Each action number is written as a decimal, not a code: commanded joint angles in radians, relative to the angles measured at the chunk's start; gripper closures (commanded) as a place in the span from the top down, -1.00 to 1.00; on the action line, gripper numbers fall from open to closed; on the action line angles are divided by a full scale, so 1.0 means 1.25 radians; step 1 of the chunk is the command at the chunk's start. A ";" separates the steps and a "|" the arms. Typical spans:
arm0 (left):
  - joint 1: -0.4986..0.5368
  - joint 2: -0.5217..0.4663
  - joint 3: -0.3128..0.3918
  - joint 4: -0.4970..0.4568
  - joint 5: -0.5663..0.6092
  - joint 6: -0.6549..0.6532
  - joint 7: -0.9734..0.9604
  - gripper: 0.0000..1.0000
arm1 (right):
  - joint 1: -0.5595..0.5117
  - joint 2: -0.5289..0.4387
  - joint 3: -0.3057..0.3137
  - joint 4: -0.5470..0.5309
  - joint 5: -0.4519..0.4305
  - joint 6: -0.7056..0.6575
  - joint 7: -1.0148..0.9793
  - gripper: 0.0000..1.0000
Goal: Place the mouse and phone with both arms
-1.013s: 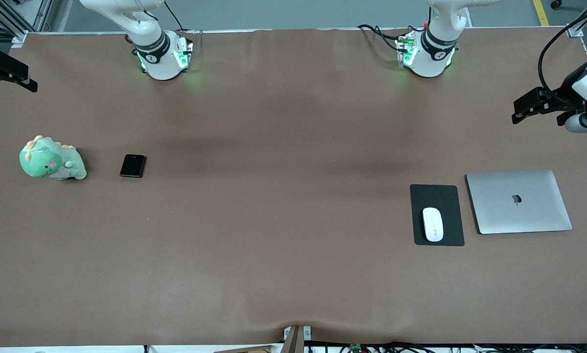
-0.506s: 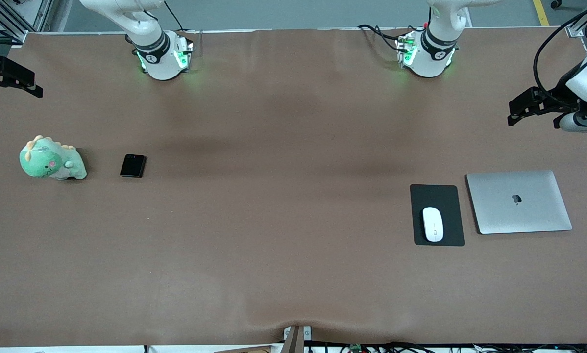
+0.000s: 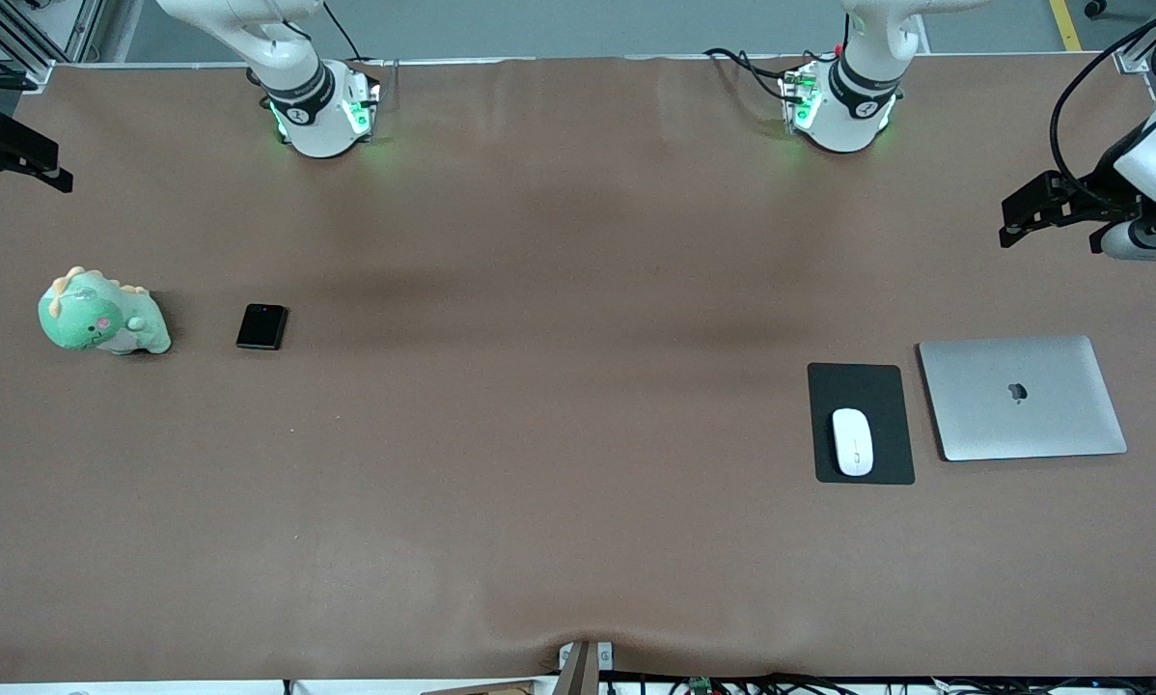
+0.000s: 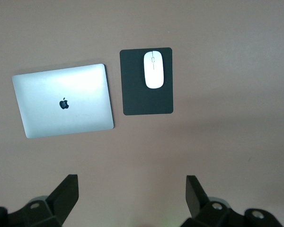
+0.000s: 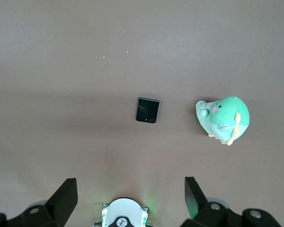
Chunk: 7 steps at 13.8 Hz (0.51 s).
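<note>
The white mouse lies on a black mat, toward the left arm's end of the table. It also shows in the left wrist view, on the mat. The black folded phone lies flat on the table toward the right arm's end, and shows in the right wrist view. My left gripper is open and empty, high over the left arm's end of the table. My right gripper is open and empty, high over the right arm's end.
A closed silver laptop lies beside the mat, toward the table's end. A green plush dinosaur sits beside the phone, toward the other table end. The right arm's base shows between its fingers.
Both grippers have shifted slightly at the table ends; the left one moved a little toward the table's middle. Mouse and phone have not moved.
</note>
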 commanded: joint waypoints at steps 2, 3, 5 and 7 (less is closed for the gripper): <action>0.004 0.007 -0.005 0.017 -0.003 -0.010 -0.002 1.00 | 0.003 -0.026 0.006 -0.021 -0.016 0.006 -0.005 1.00; 0.003 0.007 -0.005 0.017 -0.004 -0.010 -0.002 1.00 | 0.003 -0.026 0.006 -0.023 -0.016 0.005 -0.005 1.00; 0.003 0.008 -0.005 0.017 -0.004 -0.010 -0.002 1.00 | -0.001 -0.025 0.005 -0.023 -0.014 0.005 -0.005 1.00; 0.003 0.004 -0.005 0.015 -0.005 -0.022 -0.002 1.00 | -0.004 -0.024 0.004 -0.024 -0.014 0.003 -0.005 1.00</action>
